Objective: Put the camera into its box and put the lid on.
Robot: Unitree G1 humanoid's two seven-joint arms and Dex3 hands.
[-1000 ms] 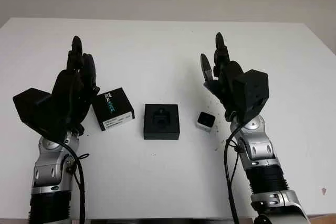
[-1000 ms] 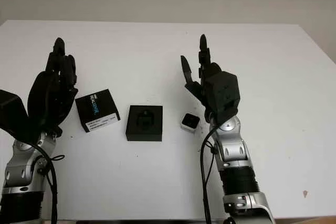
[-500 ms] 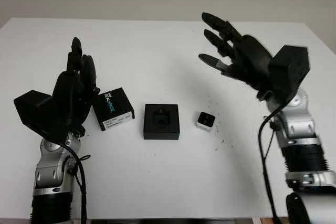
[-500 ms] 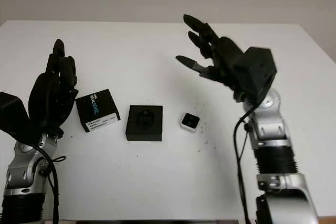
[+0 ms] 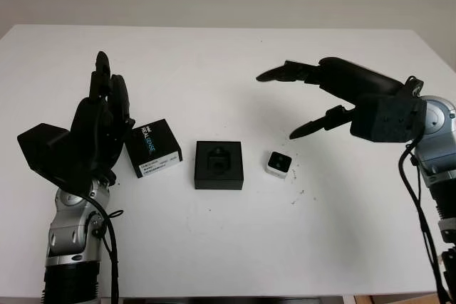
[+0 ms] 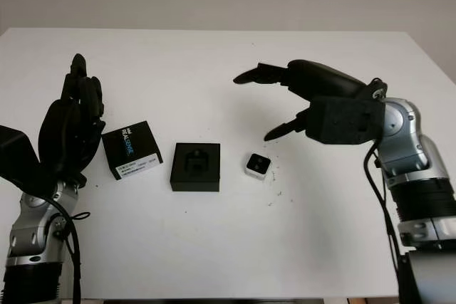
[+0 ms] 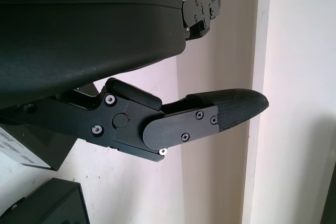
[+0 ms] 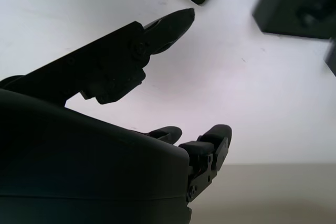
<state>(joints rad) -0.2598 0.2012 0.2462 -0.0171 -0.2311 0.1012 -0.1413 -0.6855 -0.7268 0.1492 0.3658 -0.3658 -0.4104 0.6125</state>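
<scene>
Well above camera (image 5: 278, 164), open right hand (image 5: 335, 97).

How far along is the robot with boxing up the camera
Nothing is done yet. The camera sits on the table, beside the open box, and the lid lies on the box's other side. The right robot hand is open above the camera, holding nothing; the left robot hand is open next to the lid. Left: grasping the camera, placing it inside, closing the lid.
</scene>
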